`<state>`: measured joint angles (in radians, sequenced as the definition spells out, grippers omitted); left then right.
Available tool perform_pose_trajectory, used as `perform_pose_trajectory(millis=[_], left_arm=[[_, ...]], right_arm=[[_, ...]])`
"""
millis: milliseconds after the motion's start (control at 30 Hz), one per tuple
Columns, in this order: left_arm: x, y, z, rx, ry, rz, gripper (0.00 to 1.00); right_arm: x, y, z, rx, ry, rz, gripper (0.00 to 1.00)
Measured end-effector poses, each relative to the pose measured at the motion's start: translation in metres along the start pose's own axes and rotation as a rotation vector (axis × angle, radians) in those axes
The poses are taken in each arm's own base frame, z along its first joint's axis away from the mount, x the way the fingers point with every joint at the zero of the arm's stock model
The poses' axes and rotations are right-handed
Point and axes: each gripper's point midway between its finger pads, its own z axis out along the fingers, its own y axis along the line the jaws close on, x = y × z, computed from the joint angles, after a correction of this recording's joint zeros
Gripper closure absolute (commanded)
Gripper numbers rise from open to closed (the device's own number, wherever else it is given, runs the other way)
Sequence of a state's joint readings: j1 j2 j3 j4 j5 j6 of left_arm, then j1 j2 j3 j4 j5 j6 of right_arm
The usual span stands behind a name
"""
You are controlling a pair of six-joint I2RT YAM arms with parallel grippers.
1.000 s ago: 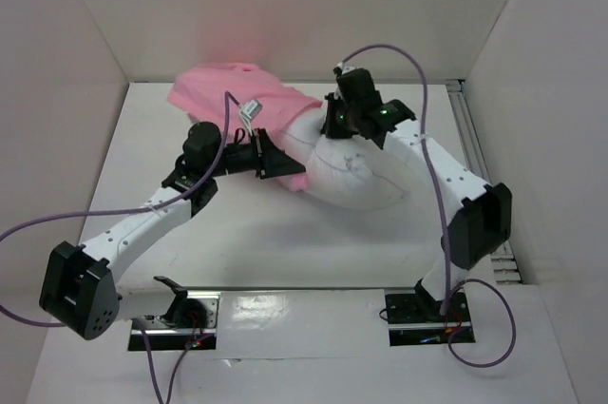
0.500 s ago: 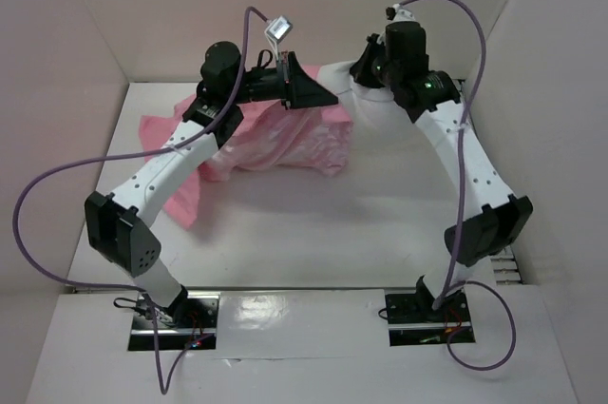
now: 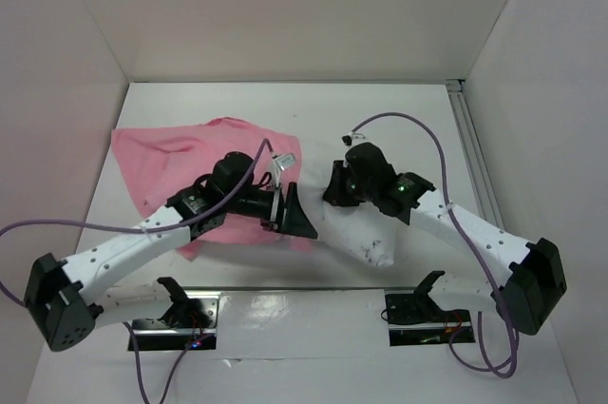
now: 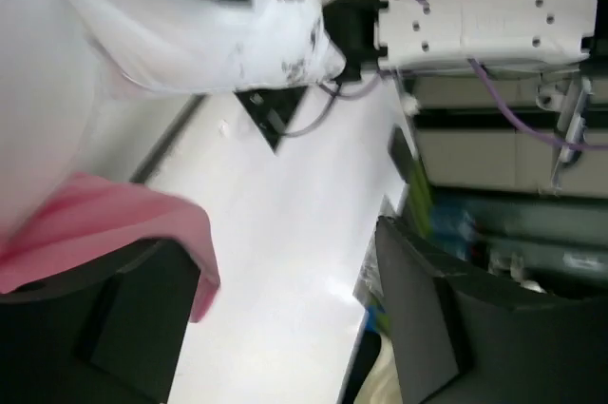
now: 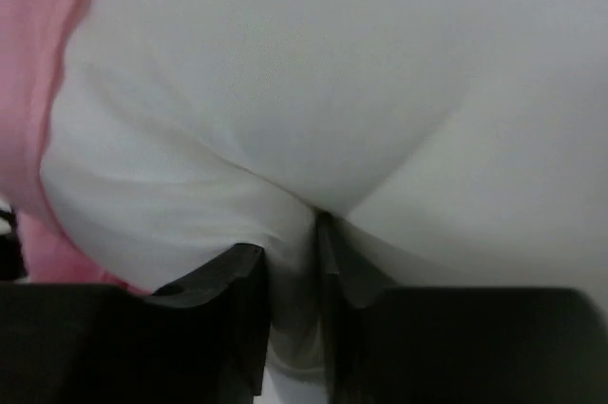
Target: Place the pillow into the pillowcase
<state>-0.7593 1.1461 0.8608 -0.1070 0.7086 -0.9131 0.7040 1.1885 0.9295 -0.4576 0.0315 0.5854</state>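
The pink satin pillowcase lies spread on the table's left half. The white pillow lies to its right, near the front edge, its left end inside the cloth as far as I can see. My left gripper hovers at the pillowcase's right edge, next to the pillow. In the left wrist view it stands open, pink cloth hanging beside one finger, nothing between the jaws. My right gripper sits at the pillow's far end. The right wrist view shows it pinching a fold of the pillow, with the pillowcase at the left.
White enclosure walls stand at the left, back and right. A metal rail runs along the right side. The arm bases' mounting plates sit at the near edge. Purple cables loop over both arms.
Both arms came down from high at the back toward the front. The pillowcase now lies flat on the table. My left gripper has opened and let go of the pink cloth.
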Motion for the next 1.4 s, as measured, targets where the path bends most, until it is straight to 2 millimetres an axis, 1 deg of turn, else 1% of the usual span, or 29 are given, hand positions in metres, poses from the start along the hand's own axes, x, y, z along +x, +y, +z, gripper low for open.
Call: perform_pose_trajectory(millis=[33,67,100,133,167,200,233,267,333,367,433,467,500,533,600,700,733,800,867,900,967,1067,1133,1167,1200,1267,1300,1333,1400], left_arm=[[-0.002,0.001,-0.008,-0.045,-0.023,0.017,0.09],[-0.009,-0.001,-0.016,-0.078,-0.052,0.049,0.06],[-0.018,-0.006,-0.025,-0.109,-0.086,0.081,0.06],[-0.028,-0.012,-0.033,-0.139,-0.118,0.112,0.08],[-0.039,-0.020,-0.041,-0.160,-0.150,0.148,0.14],[-0.051,-0.031,-0.050,-0.178,-0.190,0.194,0.32],[-0.062,-0.042,-0.058,-0.195,-0.230,0.229,0.45],[-0.072,-0.051,-0.066,-0.217,-0.268,0.263,0.54],[-0.093,-0.064,-0.081,-0.269,-0.341,0.311,0.54],[-0.101,-0.067,-0.086,-0.296,-0.367,0.324,0.48],[-0.124,-0.061,-0.090,-0.391,-0.393,0.321,0.42],[-0.138,-0.059,-0.090,-0.438,-0.408,0.319,0.32],[-0.155,-0.057,-0.091,-0.486,-0.435,0.318,0.30],[-0.173,-0.047,-0.084,-0.549,-0.444,0.299,0.28],[-0.205,-0.017,-0.075,-0.712,-0.455,0.254,0.24],[-0.231,0.044,-0.054,-0.968,-0.411,0.193,0.22],[-0.232,0.068,-0.047,-1.052,-0.379,0.174,0.22],[-0.222,0.112,-0.040,-1.207,-0.296,0.141,0.22],[-0.205,0.147,-0.040,-1.337,-0.196,0.125,0.23],[-0.199,0.157,-0.043,-1.381,-0.167,0.122,0.24],[-0.195,0.164,-0.048,-1.430,-0.156,0.125,0.29],[-0.196,0.159,-0.060,-1.477,-0.188,0.133,0.38],[-0.195,0.158,-0.068,-1.508,-0.191,0.137,0.43],[-0.195,0.158,-0.071,-1.522,-0.191,0.138,0.50],[-0.194,0.158,-0.073,-1.531,-0.193,0.136,0.54],[-0.193,0.158,-0.076,-1.547,-0.195,0.135,0.63],[-0.193,0.159,-0.077,-1.553,-0.196,0.134,0.69],[-0.193,0.159,-0.078,-1.557,-0.195,0.135,0.79],[-0.193,0.159,-0.080,-1.564,-0.193,0.136,0.89]], right_arm=[[0.004,0.006,-0.002,-0.024,0.020,-0.011,0.52],[0.004,0.012,-0.005,-0.044,0.033,-0.020,0.31],[0.000,0.017,-0.009,-0.055,0.031,-0.029,0.24],[-0.006,0.021,-0.013,-0.061,0.021,-0.041,0.20],[-0.014,0.025,-0.018,-0.062,0.006,-0.050,0.16],[-0.024,0.026,-0.023,-0.049,-0.020,-0.054,0.11],[-0.033,0.026,-0.028,-0.034,-0.043,-0.056,0.10],[-0.042,0.025,-0.034,-0.009,-0.066,-0.060,0.10],[-0.057,0.018,-0.047,0.054,-0.115,-0.057,0.09],[-0.062,0.014,-0.053,0.082,-0.133,-0.055,0.07],[-0.072,0.004,-0.067,0.137,-0.182,-0.045,0.04],[-0.076,-0.002,-0.074,0.168,-0.209,-0.034,0.00],[-0.080,-0.009,-0.081,0.201,-0.233,-0.016,0.00],[-0.083,-0.016,-0.087,0.235,-0.251,0.001,0.00],[-0.090,-0.035,-0.095,0.313,-0.280,0.045,0.00],[-0.091,-0.056,-0.094,0.399,-0.283,0.093,0.00],[-0.090,-0.059,-0.092,0.413,-0.277,0.101,0.00],[-0.087,-0.064,-0.086,0.430,-0.264,0.120,0.00],[-0.079,-0.073,-0.079,0.446,-0.232,0.140,0.00],[-0.076,-0.081,-0.075,0.452,-0.212,0.163,0.00],[-0.069,-0.108,-0.068,0.482,-0.175,0.231,0.00],[-0.053,-0.160,-0.065,0.519,-0.123,0.377,0.00],[-0.041,-0.183,-0.067,0.519,-0.094,0.455,0.00],[-0.036,-0.189,-0.068,0.504,-0.082,0.481,0.00],[-0.032,-0.195,-0.067,0.486,-0.077,0.511,0.00],[-0.022,-0.197,-0.062,0.434,-0.055,0.545,0.00],[-0.016,-0.195,-0.058,0.403,-0.038,0.554,0.00],[-0.011,-0.191,-0.053,0.363,-0.023,0.556,0.00],[-0.004,-0.184,-0.044,0.305,0.004,0.558,0.00]])
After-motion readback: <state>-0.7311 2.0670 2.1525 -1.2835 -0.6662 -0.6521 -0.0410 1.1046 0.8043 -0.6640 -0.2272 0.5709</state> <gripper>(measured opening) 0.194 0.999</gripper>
